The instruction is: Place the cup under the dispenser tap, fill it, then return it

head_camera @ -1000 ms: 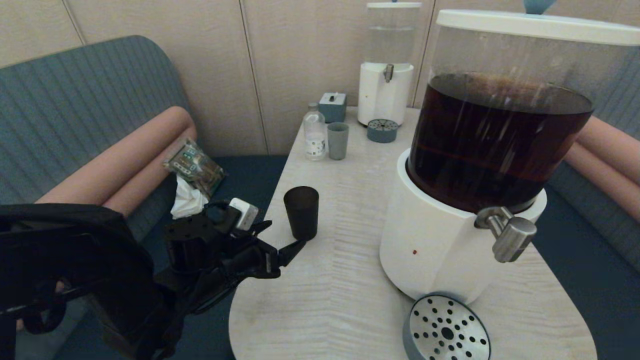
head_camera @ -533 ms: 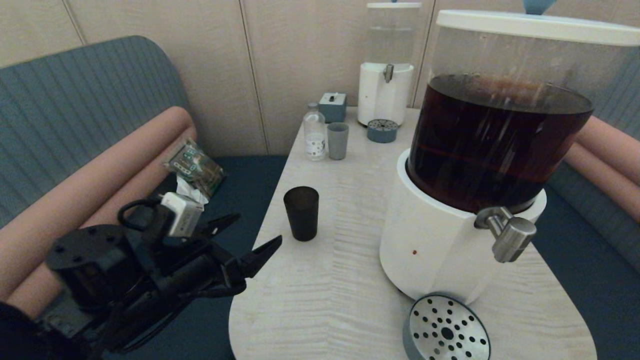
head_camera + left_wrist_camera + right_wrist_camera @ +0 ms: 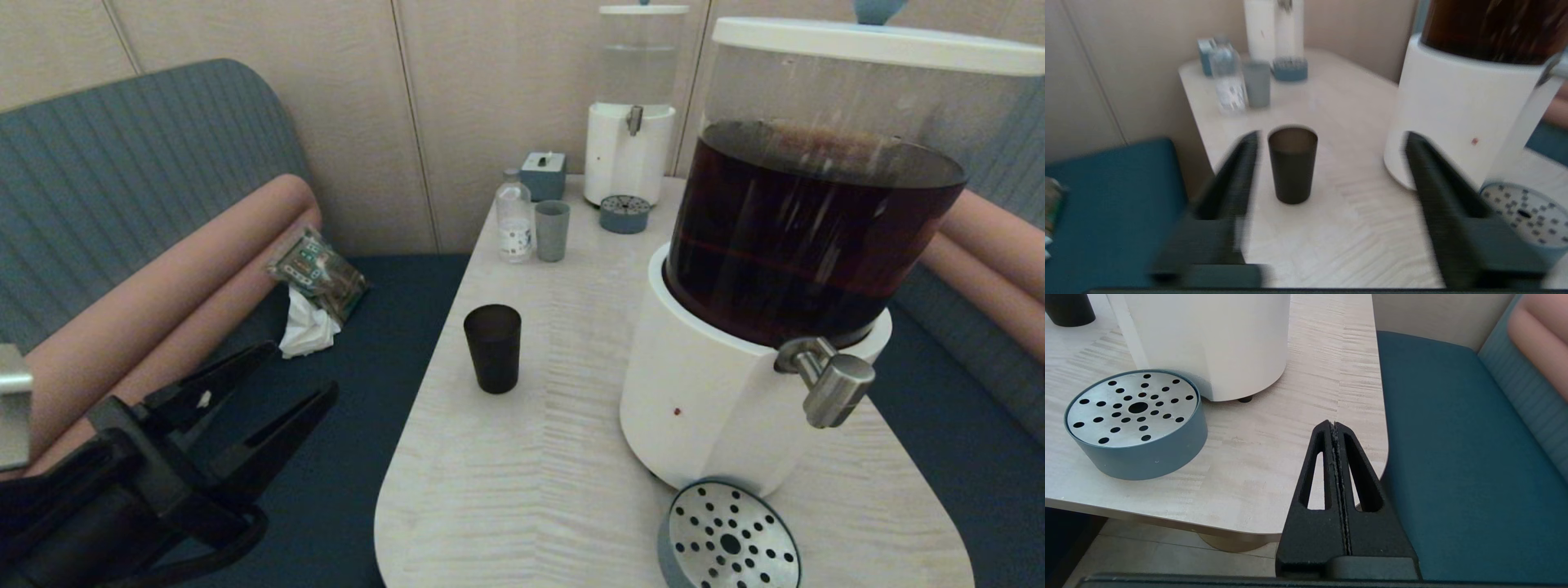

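The black cup (image 3: 492,348) stands upright on the pale table, near its left edge; the left wrist view shows the cup (image 3: 1292,164) too. My left gripper (image 3: 302,371) is open, off the table over the sofa seat, well left of the cup and apart from it. In its own view the left gripper (image 3: 1331,136) holds nothing. The steel dispenser tap (image 3: 833,384) sticks out of the big white-based dispenser (image 3: 727,384) of dark liquid. My right gripper (image 3: 1334,424) is shut and empty at the table's near right corner, out of the head view.
A round perforated drip tray (image 3: 729,541) lies below the tap, also seen as the drip tray (image 3: 1137,420). At the back stand a grey-blue tumbler (image 3: 552,230), a small bottle (image 3: 514,219), a grey box (image 3: 543,174) and a clear-liquid dispenser (image 3: 630,131). Sofa seats flank the table.
My left gripper has drawn back from beside the cup, up and to the left, off the table. The cup has stayed where it was.
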Available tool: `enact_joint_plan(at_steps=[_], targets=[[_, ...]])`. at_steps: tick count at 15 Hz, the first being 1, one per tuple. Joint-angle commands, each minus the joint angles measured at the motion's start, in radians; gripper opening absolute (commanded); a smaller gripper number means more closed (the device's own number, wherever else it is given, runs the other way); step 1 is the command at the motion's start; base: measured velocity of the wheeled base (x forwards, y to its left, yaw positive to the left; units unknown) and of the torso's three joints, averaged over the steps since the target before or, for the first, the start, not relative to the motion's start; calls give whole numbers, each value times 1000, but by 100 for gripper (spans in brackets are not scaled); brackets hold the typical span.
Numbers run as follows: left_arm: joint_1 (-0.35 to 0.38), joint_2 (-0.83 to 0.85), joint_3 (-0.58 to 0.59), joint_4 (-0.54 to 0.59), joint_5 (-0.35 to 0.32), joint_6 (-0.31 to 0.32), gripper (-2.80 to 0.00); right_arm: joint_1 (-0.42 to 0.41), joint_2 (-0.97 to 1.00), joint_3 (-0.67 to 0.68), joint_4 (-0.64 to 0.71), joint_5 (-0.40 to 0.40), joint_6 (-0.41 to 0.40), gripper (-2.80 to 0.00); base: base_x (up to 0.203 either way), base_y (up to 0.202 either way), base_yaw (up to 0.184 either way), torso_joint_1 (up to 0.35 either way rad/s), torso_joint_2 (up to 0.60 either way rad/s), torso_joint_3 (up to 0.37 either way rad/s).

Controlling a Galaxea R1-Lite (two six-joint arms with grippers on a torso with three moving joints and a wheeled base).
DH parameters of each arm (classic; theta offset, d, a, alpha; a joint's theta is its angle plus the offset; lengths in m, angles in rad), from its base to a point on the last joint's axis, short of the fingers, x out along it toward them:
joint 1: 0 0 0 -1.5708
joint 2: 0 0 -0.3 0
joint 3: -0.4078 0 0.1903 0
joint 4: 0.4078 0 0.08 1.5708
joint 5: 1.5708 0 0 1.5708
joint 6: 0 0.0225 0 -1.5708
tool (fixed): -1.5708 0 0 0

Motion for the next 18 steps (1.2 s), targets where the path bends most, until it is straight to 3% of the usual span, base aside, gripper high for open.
enact_joint_plan(at_steps=[1, 3, 6, 11, 18], targets=[[8, -114, 15, -5, 15, -1, -280, -1, 0, 9, -1, 0, -1, -280, 0, 0, 0, 0, 0, 0], [45, -203, -14, 31, 40, -3, -280, -1, 0, 9, 1, 0, -1, -280, 0, 0, 0, 0, 0, 0], [126, -387, -102, 175, 45, -5, -280, 0, 0, 9, 0, 0, -1, -280, 0, 0, 0, 0, 0, 0], [304, -670, -171, 394, -5, -65, -280, -1, 0, 9, 1, 0, -1, -280, 0, 0, 0, 0, 0, 0], [348, -970, -145, 542, -50, -71, -280, 0, 0, 9, -1, 0, -1, -280, 0, 0, 0, 0, 0, 0]])
